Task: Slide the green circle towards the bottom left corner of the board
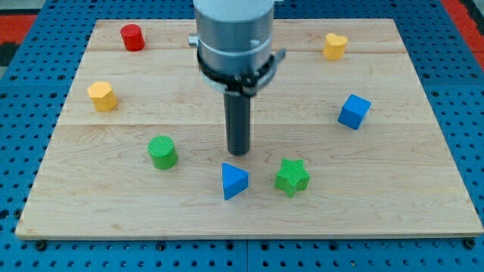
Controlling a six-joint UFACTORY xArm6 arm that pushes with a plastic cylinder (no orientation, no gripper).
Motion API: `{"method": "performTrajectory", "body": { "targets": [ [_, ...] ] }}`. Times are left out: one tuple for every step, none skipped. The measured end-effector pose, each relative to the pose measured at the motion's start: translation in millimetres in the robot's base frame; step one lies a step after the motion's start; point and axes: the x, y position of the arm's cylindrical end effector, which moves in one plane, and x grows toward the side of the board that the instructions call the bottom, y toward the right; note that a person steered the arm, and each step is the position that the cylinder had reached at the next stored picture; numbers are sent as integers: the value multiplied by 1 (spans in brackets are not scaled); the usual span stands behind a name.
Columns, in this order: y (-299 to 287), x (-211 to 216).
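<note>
The green circle, a short green cylinder, stands on the wooden board left of the middle, toward the view's bottom. My tip is the lower end of the dark rod. It sits to the right of the green circle, well apart from it, and just above the blue triangle.
A green star lies right of the blue triangle. A blue cube is at the right, a yellow heart at the top right, a red cylinder at the top left, a yellow hexagon at the left.
</note>
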Motion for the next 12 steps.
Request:
{"method": "performTrajectory", "body": {
  "targets": [
    [62,30],
    [109,37],
    [92,18],
    [97,15],
    [123,4],
    [149,3],
    [146,19],
    [46,-17],
    [-40,-21],
    [-113,-20],
    [-141,-39],
    [-202,-40]
  ]
}}
